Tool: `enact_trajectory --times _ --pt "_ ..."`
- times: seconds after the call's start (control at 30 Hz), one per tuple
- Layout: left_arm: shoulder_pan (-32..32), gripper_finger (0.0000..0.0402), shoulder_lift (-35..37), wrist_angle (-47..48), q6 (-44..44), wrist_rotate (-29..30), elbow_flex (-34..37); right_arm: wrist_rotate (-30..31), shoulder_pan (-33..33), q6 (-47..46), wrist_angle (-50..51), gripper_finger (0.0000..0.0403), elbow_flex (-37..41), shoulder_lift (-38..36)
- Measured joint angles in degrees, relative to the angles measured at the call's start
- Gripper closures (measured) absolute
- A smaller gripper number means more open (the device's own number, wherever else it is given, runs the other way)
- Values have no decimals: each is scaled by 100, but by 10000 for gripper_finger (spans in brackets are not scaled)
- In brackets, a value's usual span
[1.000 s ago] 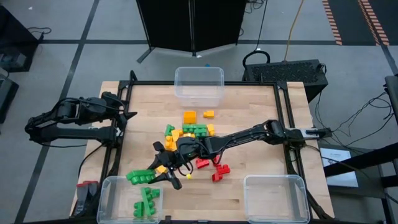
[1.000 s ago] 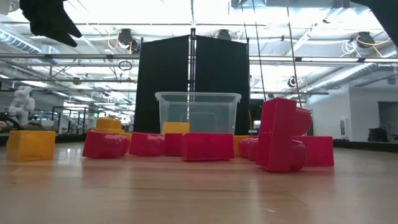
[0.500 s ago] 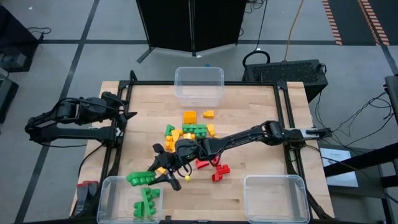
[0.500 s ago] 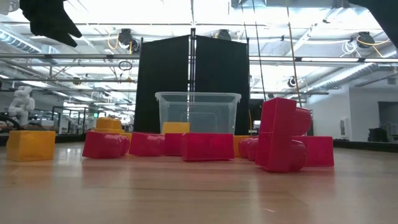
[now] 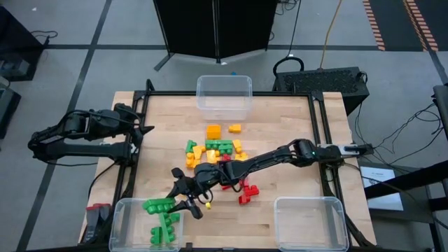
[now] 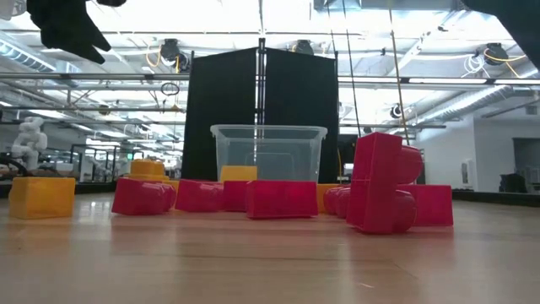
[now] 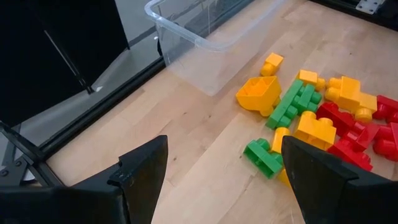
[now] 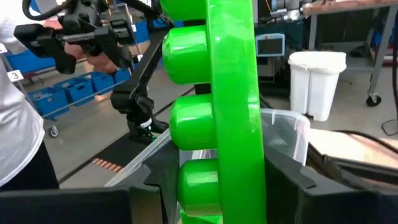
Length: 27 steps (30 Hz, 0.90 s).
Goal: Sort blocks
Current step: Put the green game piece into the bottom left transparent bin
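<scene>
Green block (image 5: 158, 205) clamped in right end effector (image 5: 176, 201) over bin (image 5: 126, 213).

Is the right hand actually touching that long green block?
Touching. The right wrist view shows the green block clamped between the right hand's dark fingers, studs facing sideways.

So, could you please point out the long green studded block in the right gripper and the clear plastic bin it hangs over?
Long green studded block (image 5: 158, 205), high view, middle of its studded length.
Clear plastic bin (image 5: 119, 225), high view, left wall near the rim.
</scene>
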<state>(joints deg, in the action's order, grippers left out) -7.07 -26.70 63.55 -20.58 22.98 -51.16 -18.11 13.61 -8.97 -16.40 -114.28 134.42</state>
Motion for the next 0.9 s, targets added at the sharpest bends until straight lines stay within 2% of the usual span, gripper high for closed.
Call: enact_trajectory --times 0.9 --pt "-4 114 0 0 0 2 0 -5 39 63 37 253 0 60"
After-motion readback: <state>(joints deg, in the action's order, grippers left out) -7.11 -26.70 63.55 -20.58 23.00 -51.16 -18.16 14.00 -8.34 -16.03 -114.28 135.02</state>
